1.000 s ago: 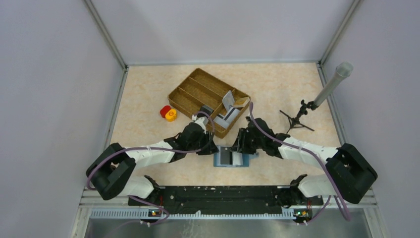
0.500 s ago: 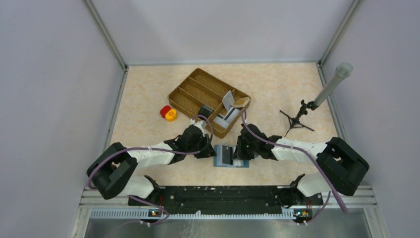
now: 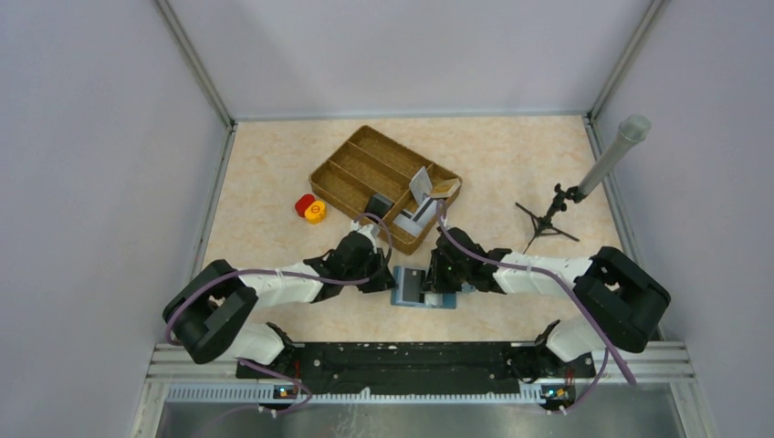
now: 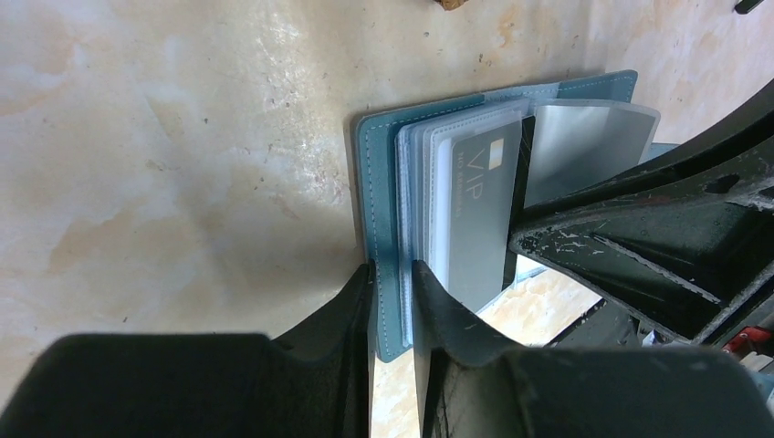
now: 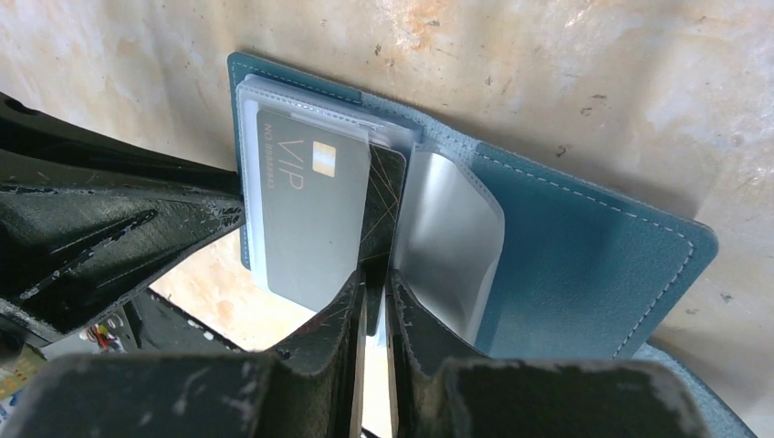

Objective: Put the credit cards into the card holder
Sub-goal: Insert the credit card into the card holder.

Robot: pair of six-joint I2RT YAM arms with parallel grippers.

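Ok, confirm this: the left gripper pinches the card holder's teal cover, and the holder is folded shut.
Not shut: the card holder is open, a grey VIP card showing, per the right wrist view. The left gripper does pinch its teal cover.

Card holder: teal leather-look cover, matt, fine grain, pale stitching along the edge.
Inner sleeves: clear plastic, glossy, catching the light.
VIP card: grey plastic, smooth, satin sheen.
Dark card: black, smooth, crossed by thin pale lines.
Left claw and right claw: black plastic, matt, textured, scuffed pale along the edges.
Table: beige marbled top, smooth, faint gloss, small dark specks.
Tray: brown, woven look, matt.
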